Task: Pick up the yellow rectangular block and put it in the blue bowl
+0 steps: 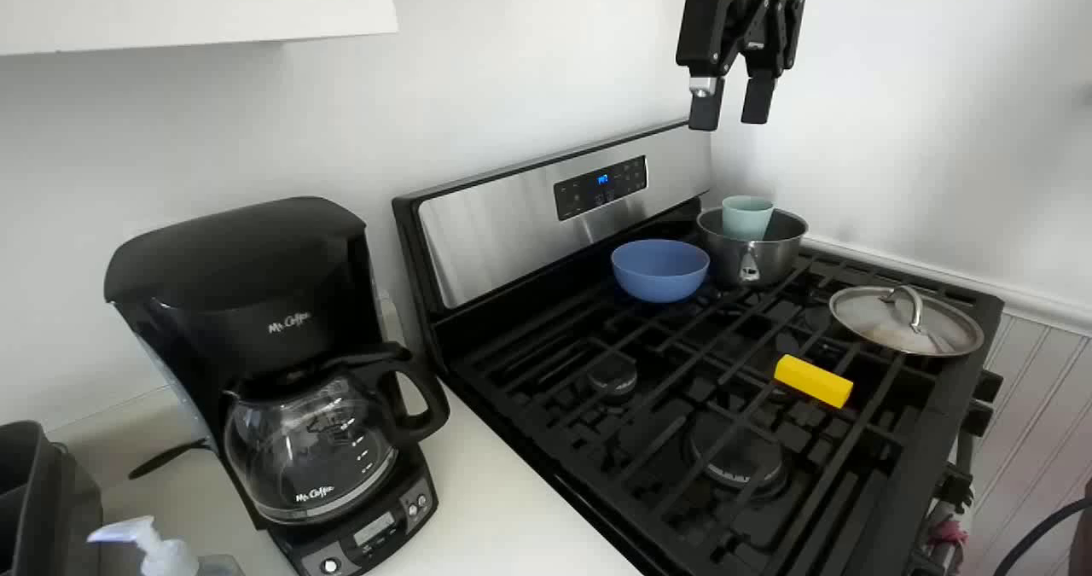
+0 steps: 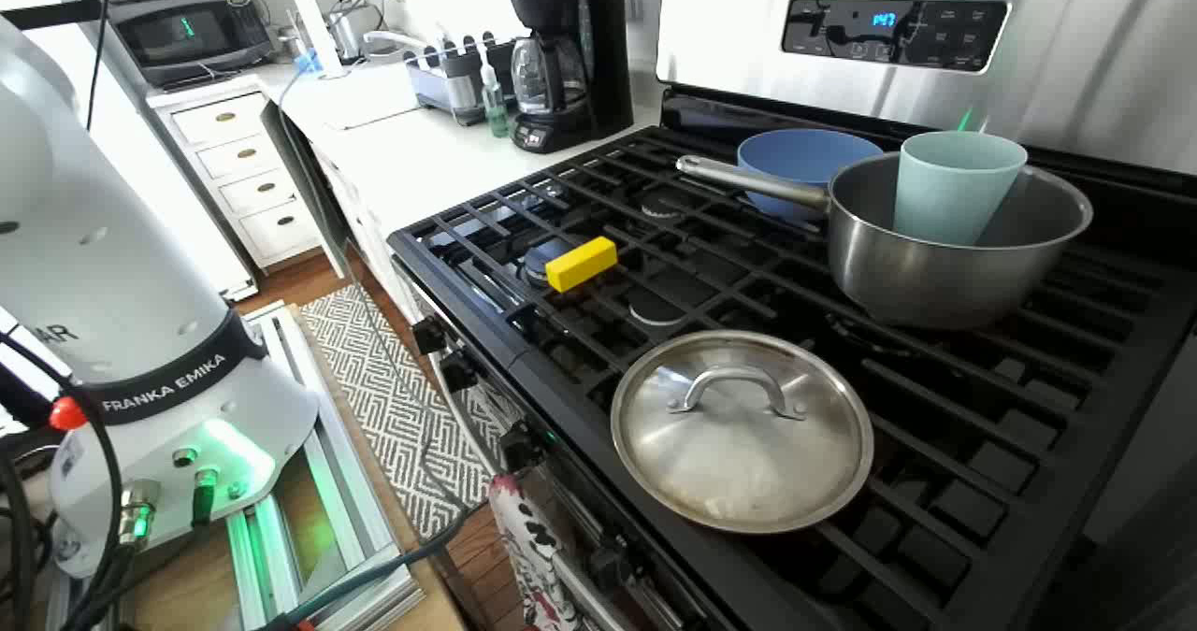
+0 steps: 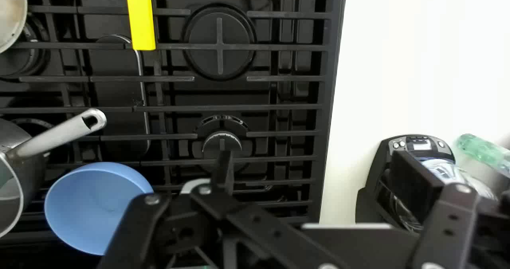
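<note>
The yellow rectangular block (image 1: 813, 381) lies on the stove grate towards the front. It also shows in an exterior view (image 2: 582, 264) and at the top of the wrist view (image 3: 141, 20). The blue bowl (image 1: 660, 270) stands on the back of the grate beside the pot, partly behind the pot and its handle in an exterior view (image 2: 804, 156). In the wrist view the bowl (image 3: 93, 205) is at lower left, partly covered by the gripper. My gripper (image 1: 731, 118) is high above the stove, open and empty. Its spread fingers show in the wrist view (image 3: 318, 177).
A grey metal pot (image 2: 944, 280) holding a pale green cup (image 2: 959, 187) stands next to the bowl, its handle pointing outward. A steel lid (image 2: 739, 444) lies near the front edge. A coffee maker (image 1: 247, 303) stands on the white counter (image 1: 503, 491) beside the stove.
</note>
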Controlling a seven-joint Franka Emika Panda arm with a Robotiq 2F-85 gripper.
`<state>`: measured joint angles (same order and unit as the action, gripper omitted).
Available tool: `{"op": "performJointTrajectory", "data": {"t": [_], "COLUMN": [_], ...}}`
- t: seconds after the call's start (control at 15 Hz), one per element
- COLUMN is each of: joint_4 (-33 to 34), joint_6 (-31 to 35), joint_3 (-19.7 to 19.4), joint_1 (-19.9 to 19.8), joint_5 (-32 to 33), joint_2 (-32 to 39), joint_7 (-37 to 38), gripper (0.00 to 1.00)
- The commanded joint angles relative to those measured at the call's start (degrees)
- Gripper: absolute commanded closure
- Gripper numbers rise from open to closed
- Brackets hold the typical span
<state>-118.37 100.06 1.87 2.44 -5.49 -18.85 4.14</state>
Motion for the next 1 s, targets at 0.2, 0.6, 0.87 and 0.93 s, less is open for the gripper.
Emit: {"op": "performJointTrajectory", "data": {"t": [0.2,0.6,0.87,0.93], "joint_4": [0.1,0.1,-3.6,-5.3], "joint_6": [-0.1,-0.1,-3.3,-4.4], "joint_3": [0.2,0.2,-1.0,-1.4], "joint_1": [-0.2,-0.2,-1.6,-2.2], "joint_5": [-0.1,-0.1,2.8,4.1], "joint_2": [0.1,0.1,-1.2,-1.8], "joint_7": [-0.1,-0.1,-1.7,-1.9], "gripper": [0.00,0.00,0.00,0.00]}}
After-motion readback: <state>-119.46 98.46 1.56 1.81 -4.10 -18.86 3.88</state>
